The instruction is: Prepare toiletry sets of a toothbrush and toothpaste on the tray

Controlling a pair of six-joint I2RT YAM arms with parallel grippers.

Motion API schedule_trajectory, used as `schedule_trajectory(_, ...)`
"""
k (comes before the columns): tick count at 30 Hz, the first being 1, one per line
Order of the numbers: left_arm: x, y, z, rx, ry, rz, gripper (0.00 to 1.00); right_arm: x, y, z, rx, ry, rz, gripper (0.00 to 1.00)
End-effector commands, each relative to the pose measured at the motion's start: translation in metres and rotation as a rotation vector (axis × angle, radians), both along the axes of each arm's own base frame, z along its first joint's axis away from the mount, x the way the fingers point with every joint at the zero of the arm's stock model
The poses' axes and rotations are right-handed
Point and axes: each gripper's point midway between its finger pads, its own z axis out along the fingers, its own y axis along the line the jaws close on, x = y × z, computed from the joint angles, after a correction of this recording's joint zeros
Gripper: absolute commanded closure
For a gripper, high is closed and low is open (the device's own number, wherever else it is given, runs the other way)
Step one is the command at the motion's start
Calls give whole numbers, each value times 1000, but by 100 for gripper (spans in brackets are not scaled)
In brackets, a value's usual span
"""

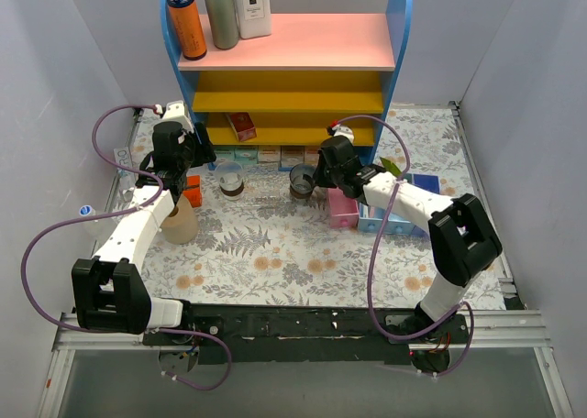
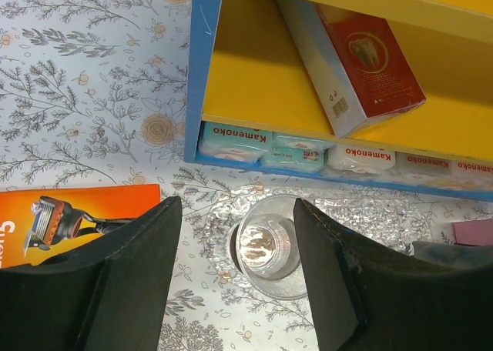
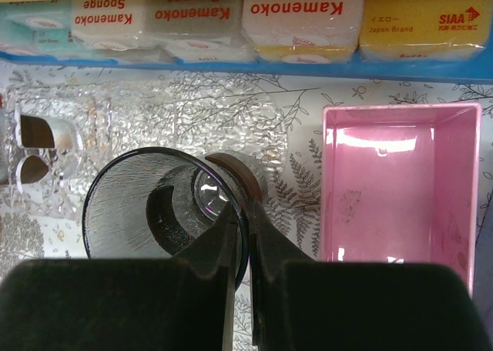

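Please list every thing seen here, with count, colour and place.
table: one, floral cloth
shelf: one, blue-pink-yellow, far side
bottles: three, orange, grey, white, shelf top
red box: one, yellow shelf
sponge packs: several, mixed, shelf bottom
orange box: one, table left
beige jar: one, beside orange box
tray: one, clear, before shelf
clear cup: one, on tray
dark cup: one, on tray
pink bin: one, right of dark cup
blue bin: one, beside pink bin
green tube: one seen, by blue bin
left claw: open, above clear cup
right claw: shut on dark cup rim

Two white arms [image 1: 128, 230], black joint housings, looping purple cables [image 1: 371, 262], black jaws
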Motion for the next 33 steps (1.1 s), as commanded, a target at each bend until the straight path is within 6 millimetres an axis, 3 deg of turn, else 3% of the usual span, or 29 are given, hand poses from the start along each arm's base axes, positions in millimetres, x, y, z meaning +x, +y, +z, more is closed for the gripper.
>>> schedule_trajectory(1,-6,3,16,13,-47,4,40,32,19,64,134,-157,-73,99)
schedule_trajectory(23,-6,1,13,8,-39,-7,40,43,21,37,58,-113,-150,99)
schedule_trajectory(33,-6,-1,14,2,-39,-12,40,47,25,36,57,-115,-189,99)
